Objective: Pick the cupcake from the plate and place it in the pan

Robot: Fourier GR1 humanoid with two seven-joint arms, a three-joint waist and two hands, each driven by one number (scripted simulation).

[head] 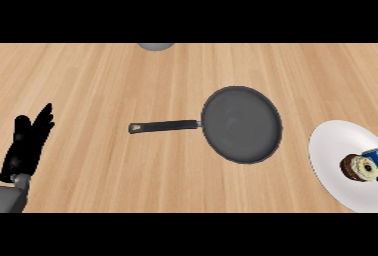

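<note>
Head view looks steeply down on a light wood bench (111, 75) with grain running near to far. Dark grey frying pan (242, 125) sits right of the bench middle, round, flat on the wood, nothing inside it; its black handle (164, 126) sticks out to the left toward the bench centre, with a small hole at the tip. White plate (332, 160) lies at the right edge of the bench, partly cut off by the view, near the pan but apart from it. Cupcake (359, 167) is on the plate, on its side near the plate's right part, brown rim and pale top facing left, blue wrapper behind it running out of view. Left hand (28, 142) shows at the left edge of the bench, black, fingers (44, 120) straight and pointing up, spread a little, holding nothing, resting; grey forearm below it at the lower left corner. Right hand does not show. Grey rounded object (156, 46) peeks in at the far edge of the bench, mostly cut off, cannot tell what it is. Cupcake and pan well apart from the left hand.
</note>
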